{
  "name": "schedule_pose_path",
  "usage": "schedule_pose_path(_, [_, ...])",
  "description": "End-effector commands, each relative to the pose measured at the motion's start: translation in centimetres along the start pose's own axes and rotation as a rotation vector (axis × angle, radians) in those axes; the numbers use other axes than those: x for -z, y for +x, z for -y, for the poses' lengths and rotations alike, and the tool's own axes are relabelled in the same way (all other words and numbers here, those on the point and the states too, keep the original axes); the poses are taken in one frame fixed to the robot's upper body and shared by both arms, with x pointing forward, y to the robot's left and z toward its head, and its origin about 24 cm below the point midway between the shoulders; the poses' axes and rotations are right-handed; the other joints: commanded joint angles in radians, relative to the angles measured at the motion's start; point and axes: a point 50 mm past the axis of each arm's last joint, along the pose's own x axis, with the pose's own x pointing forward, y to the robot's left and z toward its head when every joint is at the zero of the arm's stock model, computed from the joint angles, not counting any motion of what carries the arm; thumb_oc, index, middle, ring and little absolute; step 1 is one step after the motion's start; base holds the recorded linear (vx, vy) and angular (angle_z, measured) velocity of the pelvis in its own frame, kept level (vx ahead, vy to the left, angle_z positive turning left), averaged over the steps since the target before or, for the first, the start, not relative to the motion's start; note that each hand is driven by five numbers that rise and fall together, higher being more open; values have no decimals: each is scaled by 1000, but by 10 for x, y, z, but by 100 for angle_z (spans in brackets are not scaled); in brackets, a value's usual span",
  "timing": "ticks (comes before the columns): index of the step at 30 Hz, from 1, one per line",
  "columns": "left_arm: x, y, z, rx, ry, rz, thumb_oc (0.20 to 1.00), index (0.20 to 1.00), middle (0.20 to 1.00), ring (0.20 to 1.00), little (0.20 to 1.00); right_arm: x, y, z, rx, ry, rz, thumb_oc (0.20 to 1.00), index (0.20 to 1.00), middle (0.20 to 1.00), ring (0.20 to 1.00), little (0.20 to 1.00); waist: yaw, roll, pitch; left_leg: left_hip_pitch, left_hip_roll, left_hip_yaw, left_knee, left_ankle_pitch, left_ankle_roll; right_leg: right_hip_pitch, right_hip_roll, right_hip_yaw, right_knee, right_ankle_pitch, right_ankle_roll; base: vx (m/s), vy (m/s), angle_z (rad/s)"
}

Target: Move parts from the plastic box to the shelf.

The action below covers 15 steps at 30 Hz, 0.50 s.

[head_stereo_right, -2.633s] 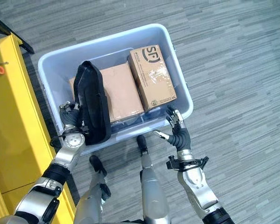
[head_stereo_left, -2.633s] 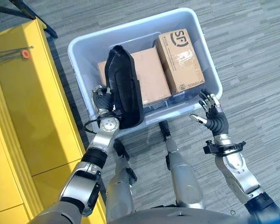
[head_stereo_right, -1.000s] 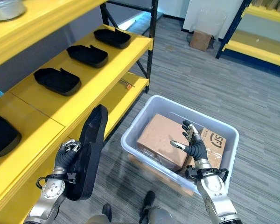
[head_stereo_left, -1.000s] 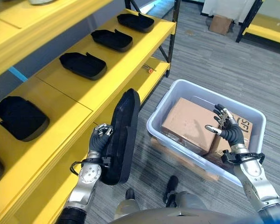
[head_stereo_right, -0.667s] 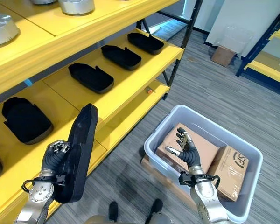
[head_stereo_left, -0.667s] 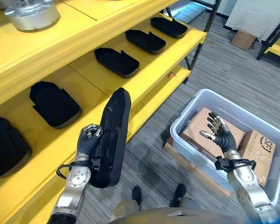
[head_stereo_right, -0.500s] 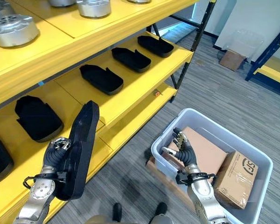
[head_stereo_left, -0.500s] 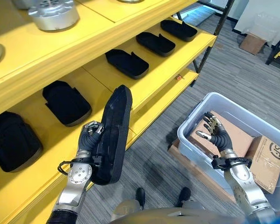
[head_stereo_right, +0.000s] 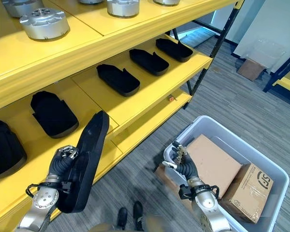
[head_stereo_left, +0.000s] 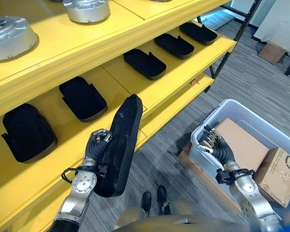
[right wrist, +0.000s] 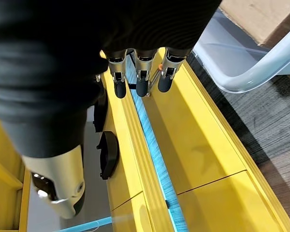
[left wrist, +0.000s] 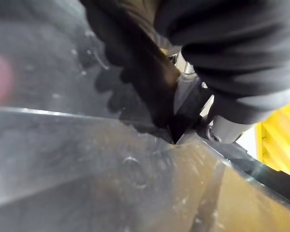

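The left hand (head_stereo_left: 97, 145) has its fingers curled round a long black part (head_stereo_left: 120, 137), held upright just off the yellow shelf (head_stereo_left: 150, 89) edge; not yet set down. Five like parts already lie beyond the fingers. The right hand (head_stereo_right: 182, 165) hangs relaxed, empty, fingers over the plastic box (head_stereo_right: 273, 171) rim; cardboard boxes (head_stereo_right: 217, 164) remain inside. Grey carpet floor (head_stereo_left: 253, 82) around.

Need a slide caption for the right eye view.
Left robot hand holds black part upright before yellow shelf.
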Motion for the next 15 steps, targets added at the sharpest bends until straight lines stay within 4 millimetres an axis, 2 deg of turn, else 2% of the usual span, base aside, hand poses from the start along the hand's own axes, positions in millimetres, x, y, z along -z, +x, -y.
schedule_pose_path(1, [-32, 5, -8, -10, -36, 176, 200, 200, 200, 200, 200, -22, 4, -1, -21, 17, 117, 1000, 1000, 1000, 1000, 1000, 3, -16, -55, -7, -23, 46, -30, 12, -30, 34, -17, 11, 31, -27, 77, -55, -62, 2])
schedule_pose_path(5, [-29, 0, -12, -10, -53, 163, 200, 200, 200, 200, 200, -21, 5, 1, -21, 13, 110, 1000, 1000, 1000, 1000, 1000, 19, -17, -68, -9, -22, 32, -24, 15, -33, 64, -24, 3, -26, -16, 69, -44, -52, 8])
schedule_pose_path(7, [-31, 0, -12, -6, -59, 171, 200, 200, 200, 200, 200, -21, 6, 4, -12, 4, 107, 1000, 1000, 1000, 1000, 1000, 28, -22, -53, -44, -36, 22, 67, -6, -39, 73, -37, -13, -37, -7, 68, -81, -35, 14])
schedule_pose_path(9, [-35, 4, -9, 6, -72, 188, 200, 200, 200, 200, 200, -25, 7, 11, 12, -21, 121, 1000, 1000, 1000, 1000, 1000, 29, -26, -22, -103, -41, 38, 167, -23, -68, 74, -58, -42, -29, -9, 65, -147, 34, 55])
schedule_pose_path(11, [-38, 6, -9, 6, -80, 196, 200, 200, 200, 200, 200, -28, 8, 15, 28, -24, 134, 1000, 1000, 1000, 1000, 1000, 21, -36, -7, -108, 19, 104, 215, -68, -70, 63, -84, -58, -9, -3, 67, -132, 63, 99])
schedule_pose_path(13, [-37, 5, -11, -8, -80, 194, 200, 200, 200, 200, 200, -26, 7, 13, 15, -19, 121, 1000, 1000, 1000, 1000, 1000, 25, -49, -10, -90, 61, 92, 243, -101, -64, 61, -101, -57, 1, -5, 68, -43, 64, 93])
schedule_pose_path(15, [-36, 5, -11, -19, -89, 186, 200, 200, 200, 200, 200, -25, 7, 13, 15, -11, 113, 1000, 1000, 1000, 1000, 1000, 19, -59, -17, -80, 145, 96, 247, -88, -64, 53, -123, -68, 17, -14, 70, -14, 146, 30])
